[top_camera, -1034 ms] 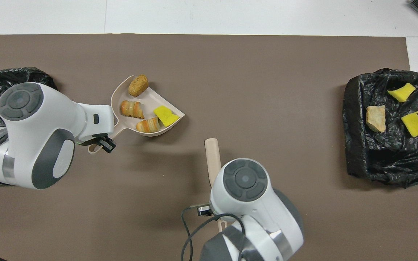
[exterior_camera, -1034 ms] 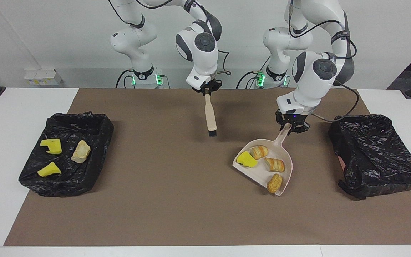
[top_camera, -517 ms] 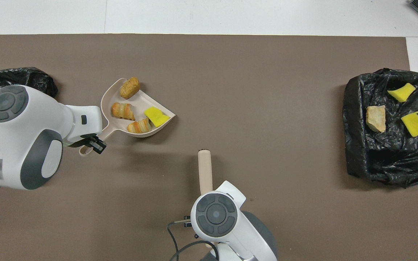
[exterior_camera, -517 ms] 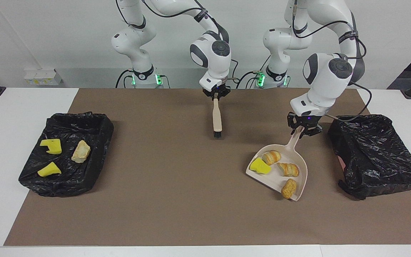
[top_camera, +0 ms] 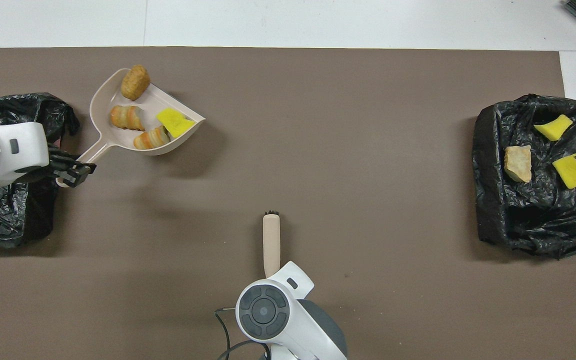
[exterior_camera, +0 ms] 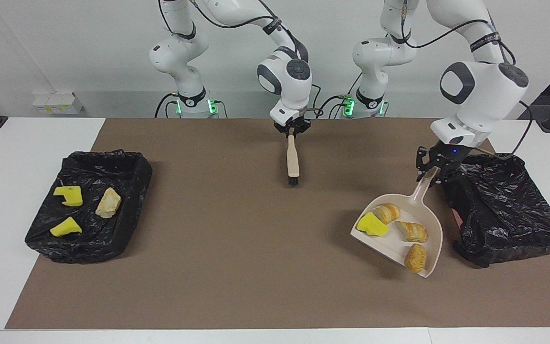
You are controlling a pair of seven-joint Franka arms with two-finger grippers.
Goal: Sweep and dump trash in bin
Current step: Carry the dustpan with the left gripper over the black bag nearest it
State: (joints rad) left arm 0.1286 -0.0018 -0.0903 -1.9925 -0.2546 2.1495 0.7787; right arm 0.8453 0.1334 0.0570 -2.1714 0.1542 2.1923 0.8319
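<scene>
The left gripper point(exterior_camera: 435, 173), jaws clamped on the loaded dustpan point(exterior_camera: 430, 224), has carried it beside the bin point(exterior_camera: 504, 210), nearly ready to dump, while the right gripper point(exterior_camera: 292, 132) grips the brush point(exterior_camera: 293, 160).

A: How many pieces of trash are showing?

B: Seven are showing. Three yellow sponges: one point(exterior_camera: 372, 224) is lying in the dustpan point(exterior_camera: 430, 224), and two point(exterior_camera: 68, 195) point(exterior_camera: 66, 227) are lying in the bin point(exterior_camera: 127, 165) at nine o'clock.

A: And pastries?

B: Three are sitting in the dustpan: two striped ones point(exterior_camera: 387, 213) point(exterior_camera: 411, 231) and one browner one point(exterior_camera: 415, 258). One pale lump point(exterior_camera: 108, 202) is resting in that same bin.

A: Bins?

B: Two are standing, both lined in black; the other point(exterior_camera: 509, 210) is sitting at three o'clock.

A: Tools?

B: One dustpan and one brush point(exterior_camera: 293, 160) are showing. Two arms are working, each carrying one gripper.
</scene>
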